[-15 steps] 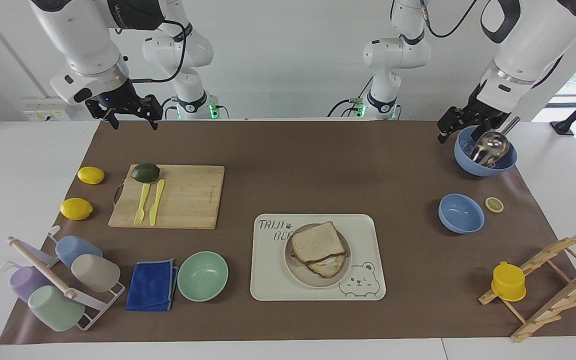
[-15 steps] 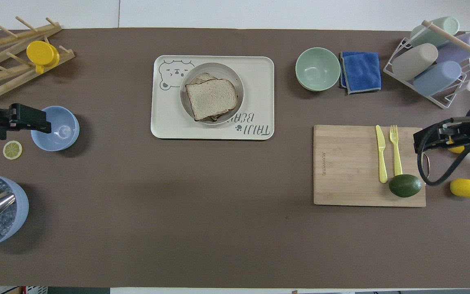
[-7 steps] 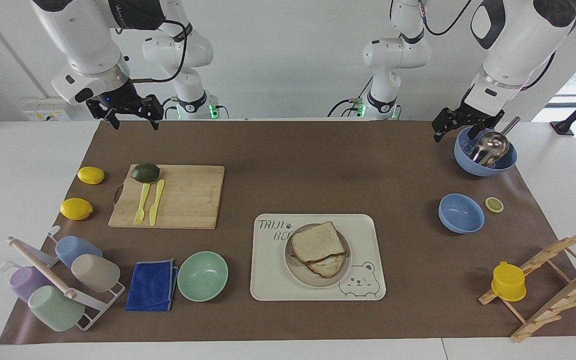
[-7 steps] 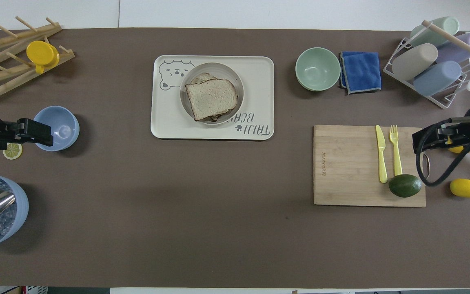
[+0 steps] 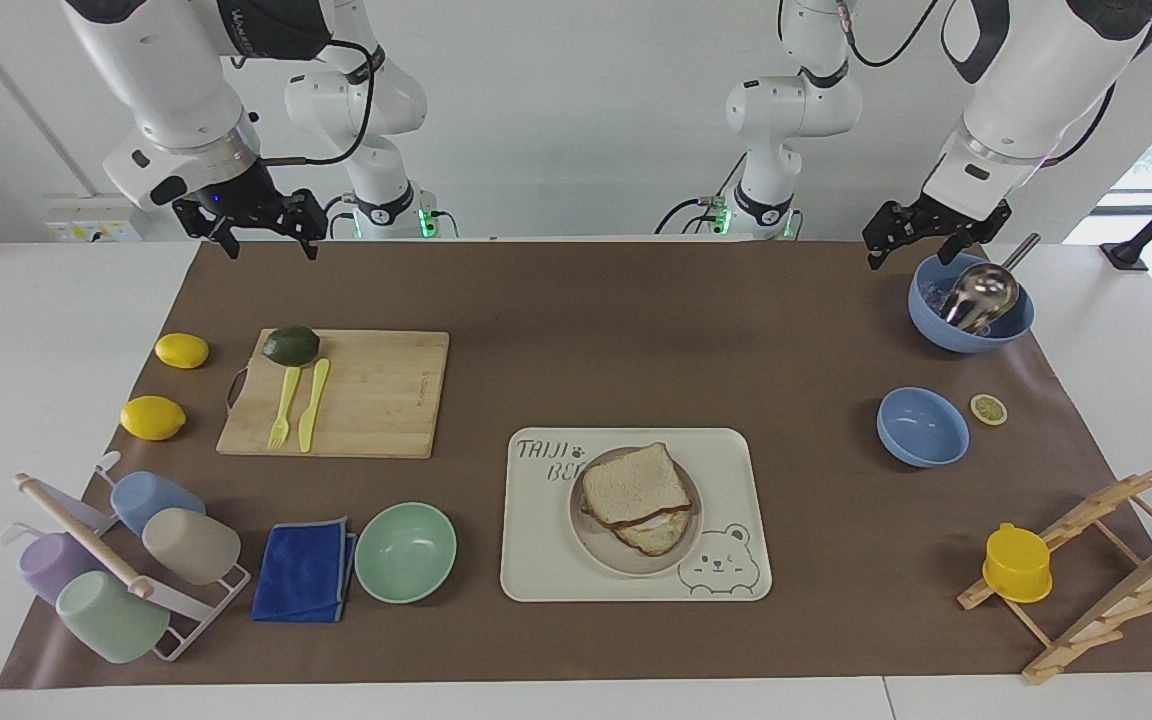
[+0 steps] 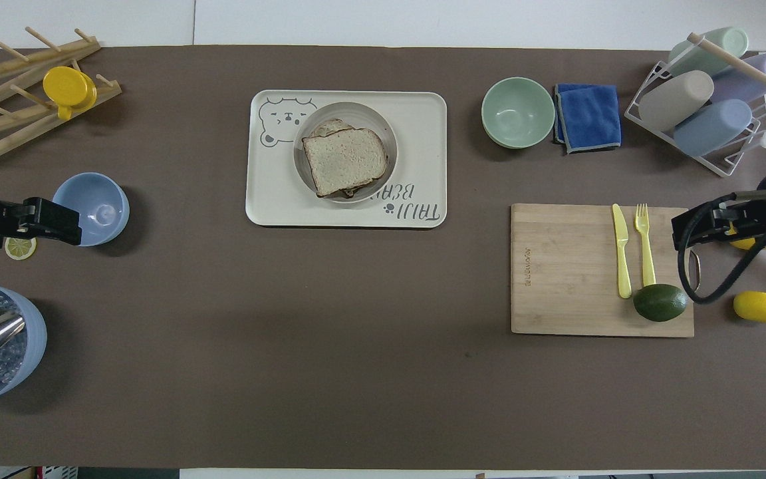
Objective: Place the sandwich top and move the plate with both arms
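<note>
Sandwich top (image 5: 634, 485): already lying on the toast, slightly askew, on the plate (image 5: 591, 545); that step looks done.
Plate: sits on the bear tray (image 5: 736, 470), mid-table, in the half farther from me.
Left gripper (image 5: 921, 232): up in the air above the mat by the small empty blue bowl, holding nothing; finger gap, cannot tell.
Right gripper (image 5: 264, 228): in the air over the mat's edge at my end, near the cutting board (image 5: 376, 395), fingers apart, empty.
Step in hand: I judge plate move, both arms.
How: bring both grippers in low from either side, pinch the rim only, lift together and level so the bread doesn't slide.
Risk: low rim, thin bite.
</note>
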Robot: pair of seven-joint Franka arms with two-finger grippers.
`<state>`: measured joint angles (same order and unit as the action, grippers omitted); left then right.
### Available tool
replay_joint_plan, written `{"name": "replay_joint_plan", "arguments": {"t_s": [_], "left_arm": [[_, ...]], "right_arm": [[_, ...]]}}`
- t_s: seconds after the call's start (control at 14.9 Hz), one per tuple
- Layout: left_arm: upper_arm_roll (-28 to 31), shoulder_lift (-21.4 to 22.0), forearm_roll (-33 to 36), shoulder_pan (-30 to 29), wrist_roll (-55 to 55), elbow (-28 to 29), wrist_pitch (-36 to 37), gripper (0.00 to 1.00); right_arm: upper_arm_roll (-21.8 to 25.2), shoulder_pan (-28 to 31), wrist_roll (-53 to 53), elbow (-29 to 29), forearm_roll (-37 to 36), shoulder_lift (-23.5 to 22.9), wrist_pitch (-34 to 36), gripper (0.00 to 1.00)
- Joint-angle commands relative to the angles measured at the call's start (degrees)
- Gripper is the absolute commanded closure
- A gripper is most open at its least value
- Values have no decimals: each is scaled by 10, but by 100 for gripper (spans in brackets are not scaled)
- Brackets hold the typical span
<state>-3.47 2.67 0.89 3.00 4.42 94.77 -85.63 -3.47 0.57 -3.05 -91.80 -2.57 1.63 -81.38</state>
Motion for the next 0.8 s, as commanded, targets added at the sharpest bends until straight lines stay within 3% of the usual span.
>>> {"name": "replay_joint_plan", "arguments": {"t_s": [0.0,0.74], "left_arm": [[-11,-1,1,-12,-12,4,-7,0],[-7,-9,-29,-20,-6,-3,-20,0]], "right_arm": [[-1,6,16,-4,16,7,-4,0],[-2,6,16,-4,16,7,-3,0]]}}
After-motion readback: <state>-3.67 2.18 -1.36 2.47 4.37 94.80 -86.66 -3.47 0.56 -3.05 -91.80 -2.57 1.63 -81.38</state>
